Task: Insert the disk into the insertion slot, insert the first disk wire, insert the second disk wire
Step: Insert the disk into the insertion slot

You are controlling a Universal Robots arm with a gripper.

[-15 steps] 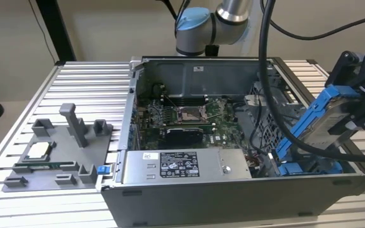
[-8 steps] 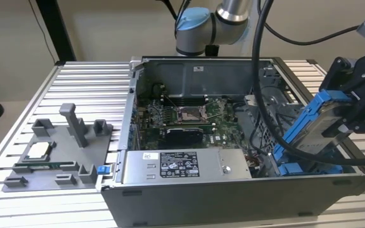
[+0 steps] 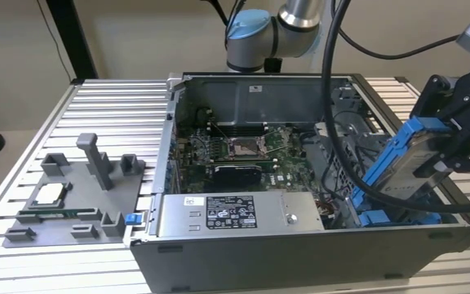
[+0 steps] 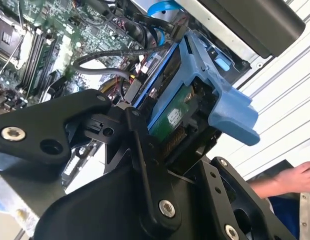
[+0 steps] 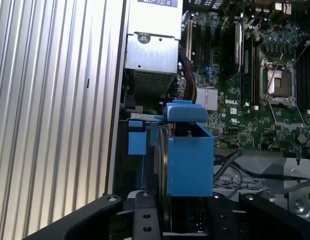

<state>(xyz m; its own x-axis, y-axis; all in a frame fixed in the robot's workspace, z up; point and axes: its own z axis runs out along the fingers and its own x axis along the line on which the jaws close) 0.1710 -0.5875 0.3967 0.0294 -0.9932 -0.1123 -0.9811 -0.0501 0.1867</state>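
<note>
Exterior view: pincer (image 3: 454, 144) grips disk (image 3: 405, 166); case (image 3: 300, 260) rests on slatted table (image 3: 112, 101).

disk (image 3: 408, 164): silver-grey body, bright blue carrier; green circuit side in second wrist view
gripper (image 3: 454, 139): matte black, silver screws
insertion slot (image 3: 386, 218): grey metal, blue rails, just below gripper
PSU box (image 3: 235, 214): grey, white label w/ black print
mainboard (image 3: 288, 174): dark green
cables (image 3: 327, 92): black, beside gripper
table (image 3: 112, 101): silver, ribbed stripes
arm joint (image 3: 247, 27): light blue cap
</note>
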